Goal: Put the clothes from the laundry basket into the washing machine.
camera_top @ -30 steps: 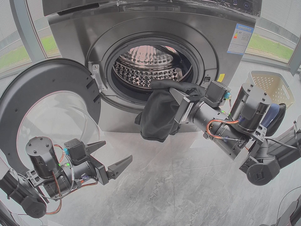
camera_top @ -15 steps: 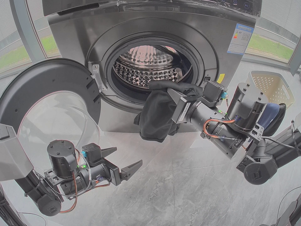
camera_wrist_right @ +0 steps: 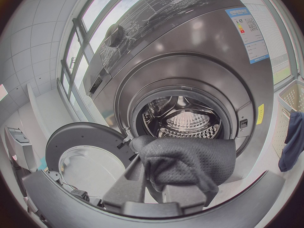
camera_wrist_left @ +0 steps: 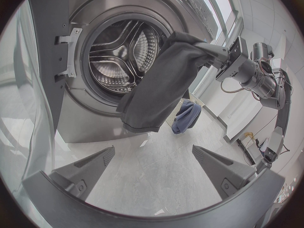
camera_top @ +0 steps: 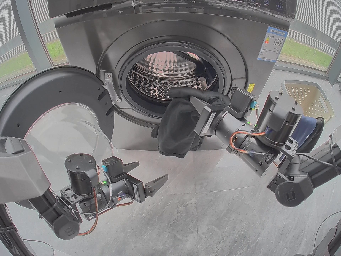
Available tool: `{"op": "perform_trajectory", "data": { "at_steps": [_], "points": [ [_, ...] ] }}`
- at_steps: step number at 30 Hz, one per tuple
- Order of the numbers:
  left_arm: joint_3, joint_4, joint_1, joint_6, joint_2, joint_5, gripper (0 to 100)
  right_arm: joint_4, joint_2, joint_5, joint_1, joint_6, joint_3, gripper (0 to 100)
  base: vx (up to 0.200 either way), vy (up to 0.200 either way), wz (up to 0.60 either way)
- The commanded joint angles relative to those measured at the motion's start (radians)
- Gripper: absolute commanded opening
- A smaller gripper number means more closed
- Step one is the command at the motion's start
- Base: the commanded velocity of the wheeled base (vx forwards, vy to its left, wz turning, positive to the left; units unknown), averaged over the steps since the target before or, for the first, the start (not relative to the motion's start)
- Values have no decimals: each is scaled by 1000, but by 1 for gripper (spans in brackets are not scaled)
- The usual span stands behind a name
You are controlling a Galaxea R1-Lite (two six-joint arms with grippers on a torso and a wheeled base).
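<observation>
Black garment (camera_top: 177,125) clamped in closed right end effector (camera_top: 199,105), hanging at lower lip of washing machine (camera_top: 88,43) opening, top edge at drum (camera_top: 163,75) mouth, rest draped outside. Door (camera_top: 53,89) swung wide left. Blue garment (camera_top: 305,128) over laundry basket (camera_top: 312,96) rim, right of machine. Left end effector (camera_top: 152,170) wide open, empty, low above floor (camera_top: 199,214).

Black garment (camera_top: 177,125); dark grey washing machine (camera_top: 81,43) with dimpled silver drum (camera_top: 160,84); beige perforated laundry basket (camera_top: 309,96); blue clothing (camera_top: 305,129)
</observation>
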Motion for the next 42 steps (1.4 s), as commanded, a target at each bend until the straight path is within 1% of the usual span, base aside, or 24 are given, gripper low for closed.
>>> {"op": "perform_trajectory", "data": {
  "at_steps": [1,4,5,14,16,18,26,33,36,42],
  "points": [
    [-25,-3,-2,-9,43,-2,100,-9,5,0,-1,1,-4,0,0,0,0],
    [-43,-3,-2,-30,53,-2,100,-11,6,0,-1,4,-2,0,0,0,0],
    [-46,-3,-2,-32,56,-2,100,-11,6,0,0,4,-4,0,0,0,0],
    [-103,-3,14,-33,87,-2,100,-9,2,-1,14,4,10,0,0,0,0],
    [-112,-1,14,-35,89,-8,100,-9,0,-1,15,4,13,0,0,0,0],
    [-127,-1,17,-41,101,-28,100,-9,-1,-1,22,4,16,0,0,0,0],
    [-189,-4,23,-39,167,-31,100,-9,-1,-1,40,3,22,0,0,0,0],
    [-241,-49,29,-39,230,-29,100,-11,-3,-1,48,3,24,0,0,0,0],
    [-278,-99,47,-36,277,-26,100,-11,-4,-1,49,3,33,0,0,0,0],
    [-290,-110,55,-38,293,-28,100,-14,-4,-1,49,3,37,0,0,0,0]
  ]
}}
